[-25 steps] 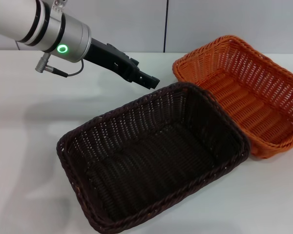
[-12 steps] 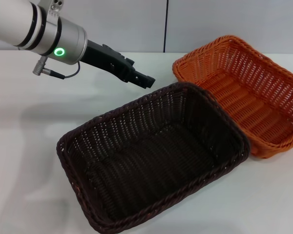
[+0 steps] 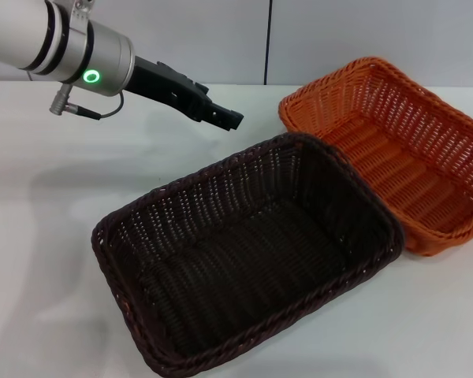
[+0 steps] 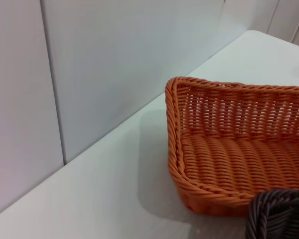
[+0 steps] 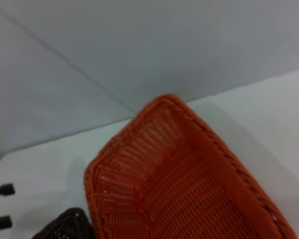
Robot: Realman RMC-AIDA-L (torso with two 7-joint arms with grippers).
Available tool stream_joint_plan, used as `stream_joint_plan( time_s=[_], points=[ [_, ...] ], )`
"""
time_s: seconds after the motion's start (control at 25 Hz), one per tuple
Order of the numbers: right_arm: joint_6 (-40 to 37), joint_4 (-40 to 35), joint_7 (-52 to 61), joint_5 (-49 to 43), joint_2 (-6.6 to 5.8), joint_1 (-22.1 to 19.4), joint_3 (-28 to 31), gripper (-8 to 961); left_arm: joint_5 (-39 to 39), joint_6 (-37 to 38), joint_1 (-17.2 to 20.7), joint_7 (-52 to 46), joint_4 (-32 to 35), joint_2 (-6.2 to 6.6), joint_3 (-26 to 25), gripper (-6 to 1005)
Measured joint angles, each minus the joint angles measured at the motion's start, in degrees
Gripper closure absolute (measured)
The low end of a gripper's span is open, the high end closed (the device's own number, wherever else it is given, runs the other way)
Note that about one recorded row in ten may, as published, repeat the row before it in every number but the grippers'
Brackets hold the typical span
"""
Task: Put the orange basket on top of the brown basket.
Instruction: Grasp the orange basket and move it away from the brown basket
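Observation:
The orange basket stands on the white table at the right. The brown basket stands in front of it at the centre, its far right corner touching the orange one's side. Both are empty. My left gripper hangs in the air above the table just beyond the brown basket's far rim, holding nothing. Its two black fingertips show apart at the edge of the right wrist view. The left wrist view shows the orange basket and a corner of the brown basket. The right gripper is out of view.
A grey panelled wall runs along the back of the white table. The left arm's silver forearm with a green light reaches in from the upper left.
My left arm has moved a little to the left, its gripper still just beyond the brown basket's far rim. The baskets have not moved.

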Motion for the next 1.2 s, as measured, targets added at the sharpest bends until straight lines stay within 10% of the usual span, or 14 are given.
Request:
stream_joint_plan(
  time_s=[1.2],
  points=[
    [-6.88,1.23,9.06,-11.58,-0.46,4.2,-1.63,367,-0.27,0.88,-0.31,-0.09,0.18,-0.73,0.42,138]
  ],
)
